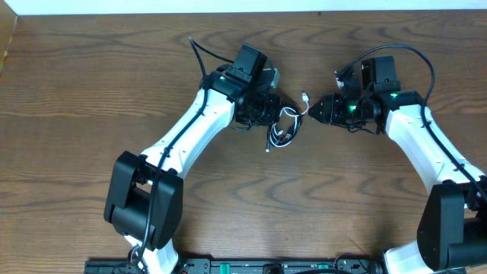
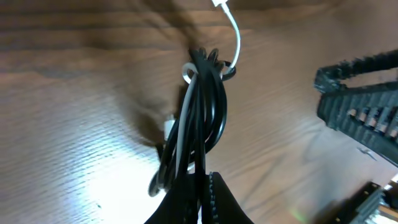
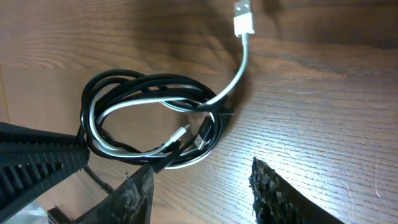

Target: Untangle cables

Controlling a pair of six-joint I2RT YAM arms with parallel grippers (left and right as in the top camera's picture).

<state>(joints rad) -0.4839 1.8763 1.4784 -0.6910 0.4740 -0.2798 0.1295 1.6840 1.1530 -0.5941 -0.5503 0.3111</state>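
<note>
- We see the cables (image 1: 283, 129) as one small coil of black loops with a white cord (image 3: 239, 74) wound through them, held up above the wooden table (image 1: 114, 76) between the two arms.
- The left gripper (image 2: 202, 199) has its fingers pressed together on the near end of the coil, and the loops stretch straight away from its tips.
- The right gripper (image 3: 205, 196) has its fingers spread with nothing between them. It sits just beside the coil, not touching it.
- From the right wrist view, the coil lies ahead and to the left of the finger gap, with its long axis running across.
- The white plug (image 3: 244, 15) sticks out free beyond the coil, and the right arm is nearer to it.
- Where the cords cross inside the coil is blurred, so it is probably a loose wrap and not a knot.
</note>
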